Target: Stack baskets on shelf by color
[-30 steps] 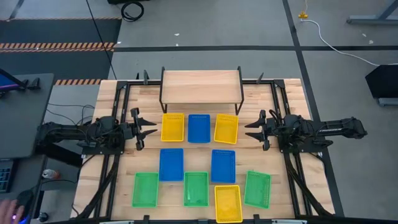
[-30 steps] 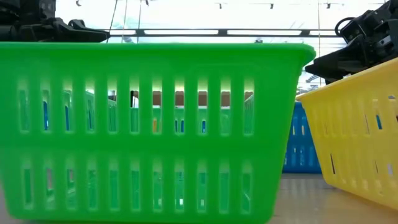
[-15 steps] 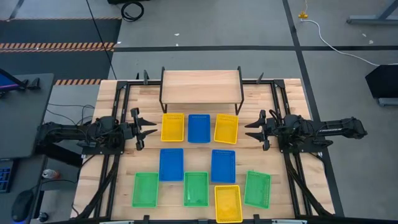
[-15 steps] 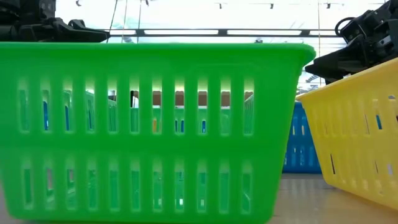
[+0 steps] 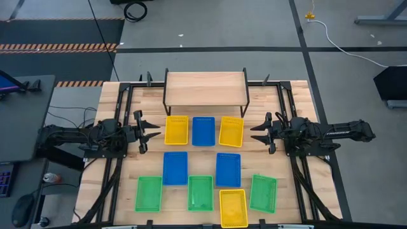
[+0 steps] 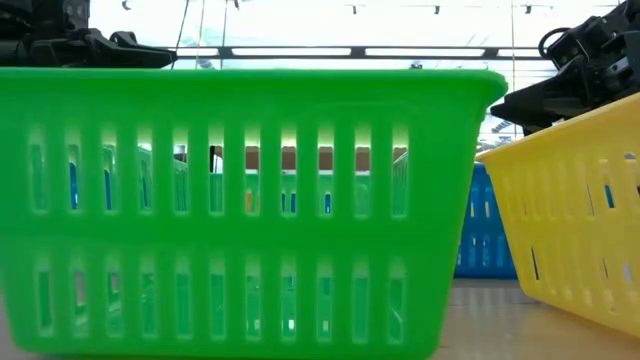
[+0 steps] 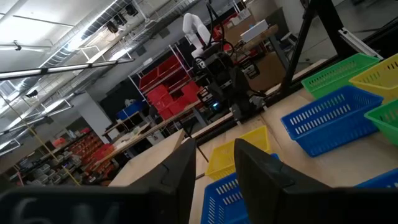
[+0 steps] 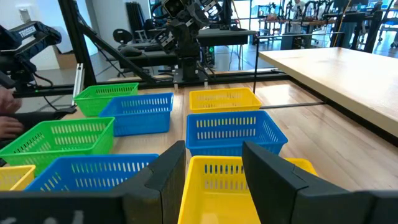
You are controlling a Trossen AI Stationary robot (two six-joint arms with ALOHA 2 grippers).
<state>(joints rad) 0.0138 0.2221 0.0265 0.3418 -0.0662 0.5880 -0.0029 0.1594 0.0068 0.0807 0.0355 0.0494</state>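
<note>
Nothing has been picked up yet, so the trouble all lies ahead. Nearest the desk's front edge sit three green baskets and a yellow one, packed close; the rightmost green lies slightly askew, and I reckon a gripper reaching in could nudge a neighbour. Two blue baskets lie in the middle row. Beyond them a row of yellow, blue and yellow runs between the arms. The left gripper hangs beside that row's left yellow, fingers parted, holding nothing; the right gripper faces it by the other yellow, also open and empty. Both could go for the same row and clash. Farthest off, the shelf stands bare; a thin mesh wall may slip, or a stack land crooked.
</note>
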